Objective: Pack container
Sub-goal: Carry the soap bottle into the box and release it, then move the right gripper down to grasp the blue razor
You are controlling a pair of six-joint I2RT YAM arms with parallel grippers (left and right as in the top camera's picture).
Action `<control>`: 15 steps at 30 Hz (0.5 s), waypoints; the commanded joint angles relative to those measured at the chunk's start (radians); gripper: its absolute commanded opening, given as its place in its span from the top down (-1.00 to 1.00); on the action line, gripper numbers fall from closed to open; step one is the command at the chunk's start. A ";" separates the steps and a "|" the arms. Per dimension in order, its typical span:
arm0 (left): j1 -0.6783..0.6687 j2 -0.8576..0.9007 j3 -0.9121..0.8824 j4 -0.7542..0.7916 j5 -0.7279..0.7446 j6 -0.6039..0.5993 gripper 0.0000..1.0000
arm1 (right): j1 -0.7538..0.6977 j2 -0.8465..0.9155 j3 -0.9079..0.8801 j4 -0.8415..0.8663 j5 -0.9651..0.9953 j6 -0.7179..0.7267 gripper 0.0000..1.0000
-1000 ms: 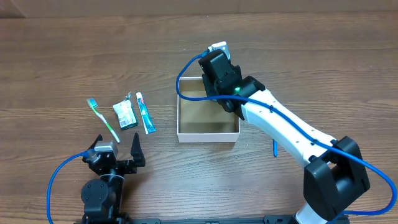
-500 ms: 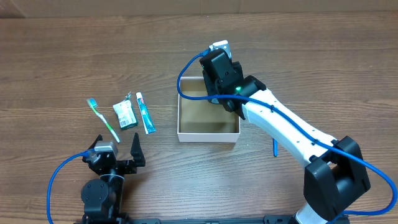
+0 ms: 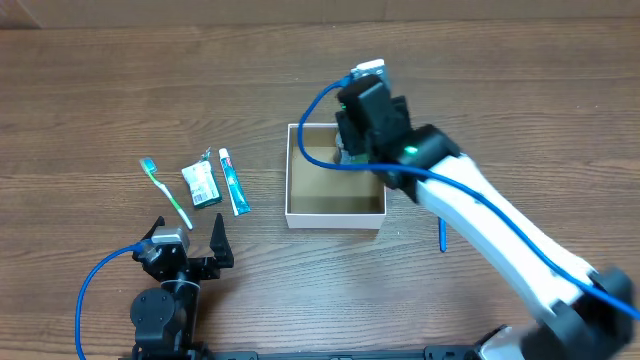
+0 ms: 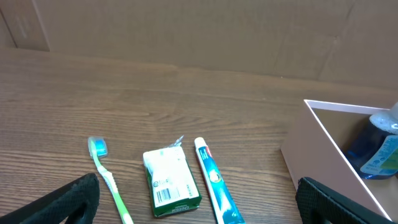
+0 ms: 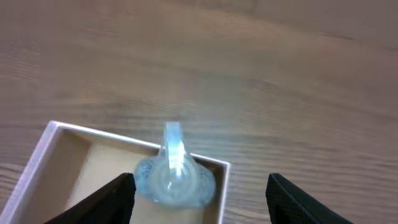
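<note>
The container (image 3: 335, 217) is a shallow square box, white outside and brown inside, at mid-table. A pale blue translucent bottle (image 5: 174, 179) stands in its far right corner, also seen as the bottle (image 4: 379, 149) in the left wrist view. My right gripper (image 5: 200, 186) hangs open above the bottle, with both fingers apart from it. In the overhead view the right gripper (image 3: 356, 140) covers that corner. My left gripper (image 3: 190, 245) rests open near the front left edge, on the near side of a green toothbrush (image 3: 165, 192), a green floss box (image 3: 201, 185) and a toothpaste tube (image 3: 233, 182).
A thin blue stick (image 3: 441, 238) lies on the table just right of the container, under the right arm. In the left wrist view the container's white wall (image 4: 317, 155) stands to the right of the toothpaste tube (image 4: 214, 180).
The right gripper has opened, letting go of the bottle in the container's far right corner, and has lifted a little. The left arm has stayed still.
</note>
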 commanded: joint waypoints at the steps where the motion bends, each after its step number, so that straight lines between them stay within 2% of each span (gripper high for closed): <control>1: 0.005 -0.008 -0.003 0.001 -0.006 -0.011 -1.00 | -0.041 -0.190 0.053 -0.126 0.020 0.055 -0.39; 5: 0.005 -0.008 -0.003 0.001 -0.006 -0.011 -1.00 | -0.172 -0.321 0.053 -0.316 0.009 0.101 -0.39; 9: 0.005 -0.008 -0.003 0.001 -0.006 -0.011 -1.00 | -0.289 -0.351 0.048 -0.416 -0.075 0.100 -0.40; 15: 0.005 -0.008 -0.003 0.001 -0.006 -0.011 -1.00 | -0.386 -0.344 -0.090 -0.395 -0.099 0.100 -0.46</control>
